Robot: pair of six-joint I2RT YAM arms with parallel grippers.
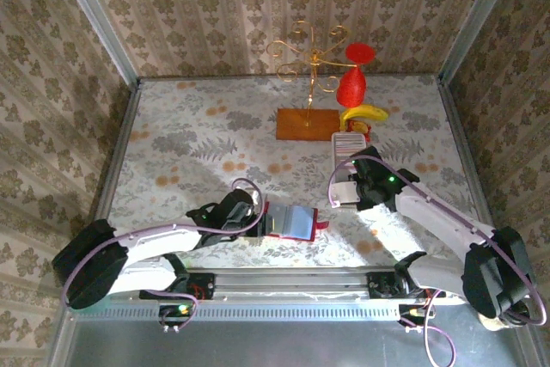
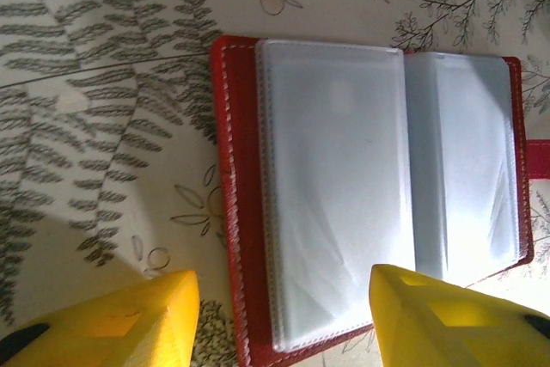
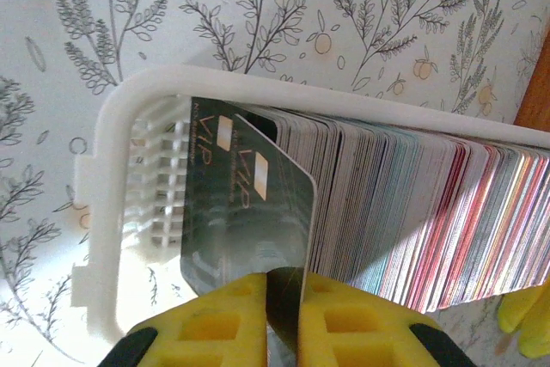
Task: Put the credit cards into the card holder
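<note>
In the white tray [image 3: 116, 126], a dark VIP card [image 3: 245, 204] at the end of the credit cards [image 3: 412, 212] is clamped by the right gripper [image 3: 284, 298]; the card holder [image 2: 335, 186] is laid open under the left gripper [image 2: 284, 298], jaws parted

One white tray [image 3: 110, 169] is sitting on the worktop [image 1: 189, 135]. A single packed row of credit cards [image 3: 430, 212] is standing in it, pressed too tightly to count. One dark card [image 3: 245, 204] is leaning out at the tray's end wall, with the right pincer [image 3: 284, 315] pinching it. One red card holder [image 2: 234, 212] is lying open to the near left of the tray, showing two clear pockets. Two pincers are working in all, the left pincer [image 2: 282, 298] hanging spread above the holder. Beyond the tray, one banana [image 1: 363, 113], one red goblet-shaped thing [image 1: 352, 83] and one gold wire stand [image 1: 311, 58] are standing.
</note>
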